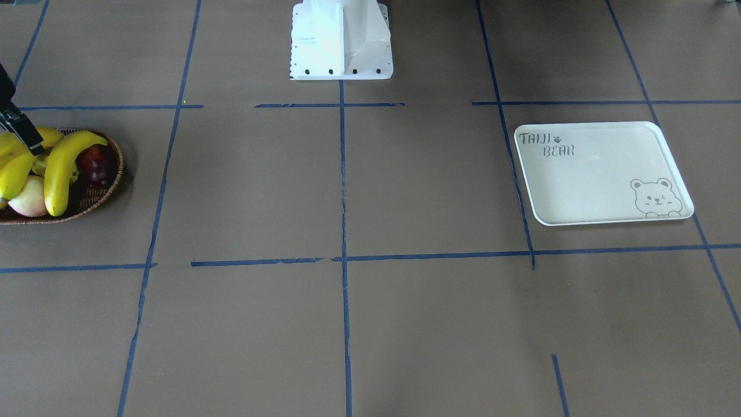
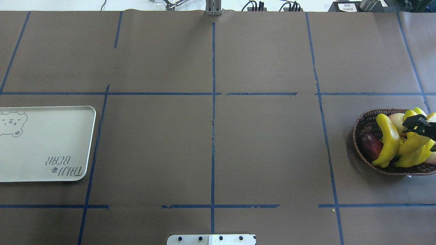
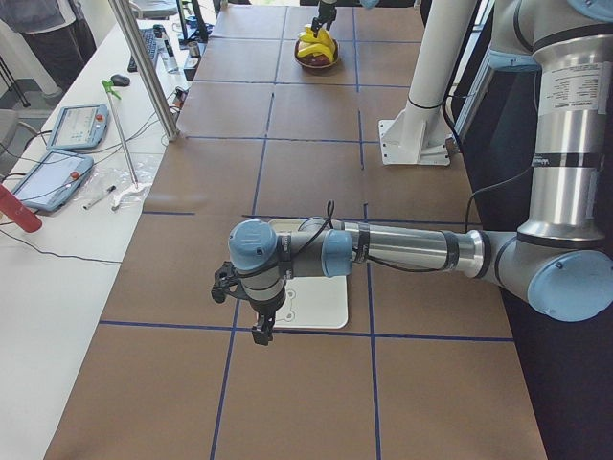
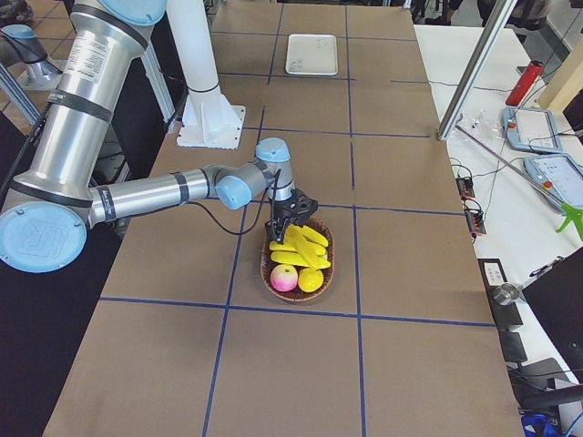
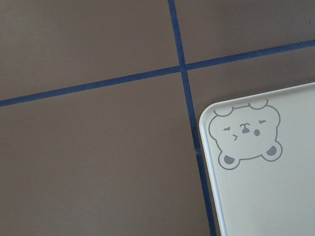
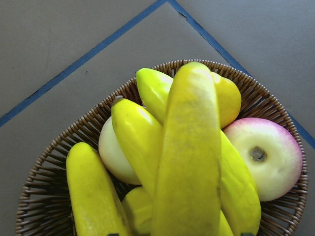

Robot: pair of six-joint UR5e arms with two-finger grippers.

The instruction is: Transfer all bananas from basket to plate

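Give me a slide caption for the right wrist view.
Bananas piled beside a pink-blushed apple in the wicker basket.

path basket (image 2: 364, 123) → plate (image 2: 51, 136): open tabletop (image 2: 265, 149) | obstacle: white base (image 1: 341, 40), robot-side edge | basket: packed with fruit (image 2: 371, 146)

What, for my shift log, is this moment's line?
right gripper: open over yellow curved bananas in dark-brown woven wicker basket | cream-white rectangular plate: bare | left gripper: beside plate

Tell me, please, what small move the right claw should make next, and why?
Probably close the right claw on the top banana: it seems to lie inside the open claw, over the basket, and the plate is bare.
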